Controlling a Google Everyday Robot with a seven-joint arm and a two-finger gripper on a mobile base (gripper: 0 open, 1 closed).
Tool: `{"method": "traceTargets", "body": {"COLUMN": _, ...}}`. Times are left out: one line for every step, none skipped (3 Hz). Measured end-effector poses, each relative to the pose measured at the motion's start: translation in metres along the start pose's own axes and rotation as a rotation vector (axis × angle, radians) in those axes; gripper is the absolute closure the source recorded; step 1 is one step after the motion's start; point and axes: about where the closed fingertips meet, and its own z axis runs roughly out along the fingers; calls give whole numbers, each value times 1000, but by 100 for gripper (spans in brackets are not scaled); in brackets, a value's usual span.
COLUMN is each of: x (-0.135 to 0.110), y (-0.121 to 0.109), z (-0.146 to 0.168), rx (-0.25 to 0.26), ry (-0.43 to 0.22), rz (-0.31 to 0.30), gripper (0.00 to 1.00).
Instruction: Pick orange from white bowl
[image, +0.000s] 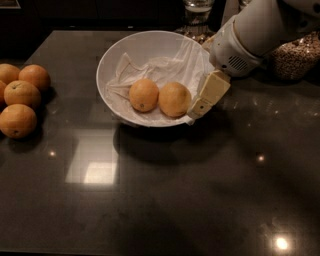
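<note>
The dark, glossy table (150, 200) fills the bottom of the frame, bare there except for a few bright reflections of lamps. At the left edge, about mid-height, several deeper-coloured oranges (21, 94) lie clustered together on the table, well apart from the bowl.

The white bowl (120, 55) stands in the upper middle of the frame, lined with a crumpled white cloth (165, 70). Two fruits lie side by side on the cloth, touching or nearly so. The orange (175, 99), pale and slightly oval, is the right-hand one, and the rounder fruit (144, 94) with a small dark dot sits to its left.

The gripper (207, 95) hangs tilted at the bowl's right rim, its cream tip pointing down and to the left, just beside the right side of the orange. Whether it touches the fruit cannot be told, but the jaws are parted. Nothing can be seen in their hold.

The white arm (260, 25) rises from there to the upper right corner. Behind it stands a jar of grains (295, 60), and a glass vessel (197, 12) stands at the top edge behind the bowl.
</note>
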Motion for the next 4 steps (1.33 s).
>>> {"method": "traceTargets", "body": {"x": -17, "y": -3, "z": 15, "rx": 8, "ry": 3, "rz": -22, "gripper": 0}}
{"method": "traceTargets", "body": {"x": -24, "y": -8, "z": 26, "rx": 15, "ry": 17, "rz": -33, "gripper": 6}}
{"method": "traceTargets", "body": {"x": -25, "y": -11, "z": 34, "rx": 16, "ry": 26, "rz": -30, "gripper": 9}}
{"method": "traceTargets", "body": {"x": -22, "y": -12, "z": 44, "rx": 4, "ry": 36, "rz": -12, "gripper": 14}}
